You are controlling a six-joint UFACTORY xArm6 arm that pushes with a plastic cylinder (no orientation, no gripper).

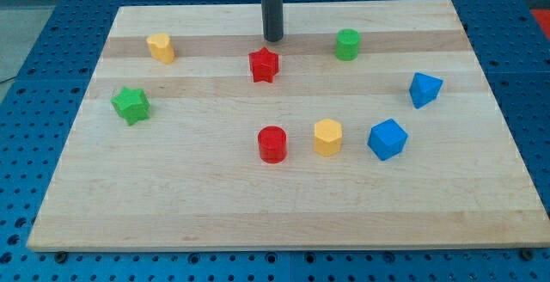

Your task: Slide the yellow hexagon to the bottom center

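Observation:
A yellow hexagon block (327, 137) sits a little right of the board's centre, between a red cylinder (271, 144) on its left and a blue block (387, 139) on its right. My tip (272, 39) is near the view's top centre, far above the hexagon. It stands just above a red star (264, 65), with a small gap between them. A second yellow block (161, 47) lies at the top left; its shape is unclear.
A green star (131, 105) lies at the left. A green cylinder (347, 45) is at the top right. Another blue block (424, 88) is near the right edge. The wooden board (258, 213) rests on a blue perforated table.

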